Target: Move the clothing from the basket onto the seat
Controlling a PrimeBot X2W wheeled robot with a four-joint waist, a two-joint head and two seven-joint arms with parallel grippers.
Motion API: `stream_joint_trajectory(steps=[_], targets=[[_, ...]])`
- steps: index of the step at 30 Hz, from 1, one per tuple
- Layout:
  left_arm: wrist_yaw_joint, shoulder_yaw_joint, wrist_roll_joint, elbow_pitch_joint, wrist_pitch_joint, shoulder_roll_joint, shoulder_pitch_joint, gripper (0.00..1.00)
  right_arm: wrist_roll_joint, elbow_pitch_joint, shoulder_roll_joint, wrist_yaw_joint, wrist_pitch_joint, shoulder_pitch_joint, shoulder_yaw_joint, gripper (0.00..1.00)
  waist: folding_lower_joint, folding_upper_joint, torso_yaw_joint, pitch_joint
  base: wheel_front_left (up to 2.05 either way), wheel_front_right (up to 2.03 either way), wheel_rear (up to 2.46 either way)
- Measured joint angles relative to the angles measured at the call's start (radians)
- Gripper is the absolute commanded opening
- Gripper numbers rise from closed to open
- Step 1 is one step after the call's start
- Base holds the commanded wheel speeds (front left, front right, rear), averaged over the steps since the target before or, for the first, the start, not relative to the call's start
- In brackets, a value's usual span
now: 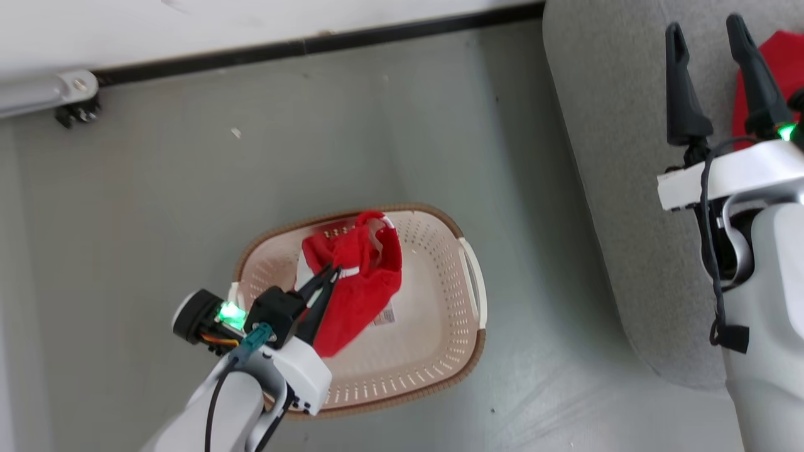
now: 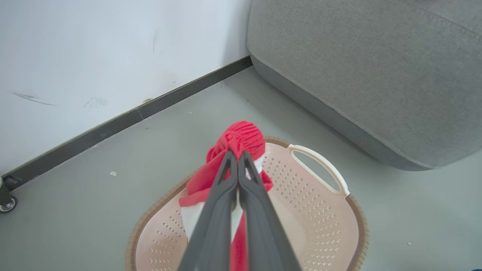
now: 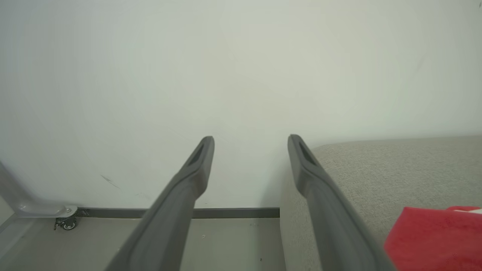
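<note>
At the lower left of the head view, the left gripper is clamped together on a bunched fold of a red garment. The cloth droops from the pinch over the basket on the floor; whether its lower end touches the basket bottom I cannot tell. At the upper right, the right gripper stands with fingers wide apart and empty above the seat, where a second red garment lies.

The step in hand looks like the lift-out. To do it well, raise the pinch straight up until the trailing cloth clears the brown rim, so the light basket is not dragged. Then carry it rightward, high over the seat's rounded edge, and release only once the cloth rests well onto the cushion.
</note>
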Motion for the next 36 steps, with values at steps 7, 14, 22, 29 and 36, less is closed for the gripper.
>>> stream_joint_trajectory(steps=[7,14,22,29,36], targets=[[0.003,0.013,-0.015,-0.065,0.0,-0.001,0.039,1.0,-0.009,0.006,-0.002,0.0,0.0,0.048,-0.016,1.0,0.0,0.0,0.021,-0.07,0.0,0.0,0.0],[0.01,0.027,-0.028,-0.107,0.0,0.002,0.081,1.0,-0.021,0.007,-0.003,0.0,0.0,0.093,-0.025,1.0,0.0,0.0,0.035,-0.137,0.0,0.0,0.0],[0.033,0.081,-0.06,-0.13,0.0,0.024,0.126,1.0,-0.037,0.01,-0.003,0.0,0.0,0.146,-0.028,1.0,0.0,0.0,0.044,-0.199,0.0,0.0,0.0],[0.062,0.145,-0.099,-0.142,0.0,0.051,0.164,1.0,-0.044,0.013,-0.003,0.0,0.0,0.203,-0.033,1.0,0.0,0.0,0.047,-0.258,0.0,0.0,0.0],[0.091,0.221,-0.142,-0.143,0.0,0.081,0.198,1.0,-0.046,0.016,-0.002,0.0,0.0,0.268,-0.037,1.0,0.0,0.0,0.046,-0.313,0.0,0.0,0.0]])
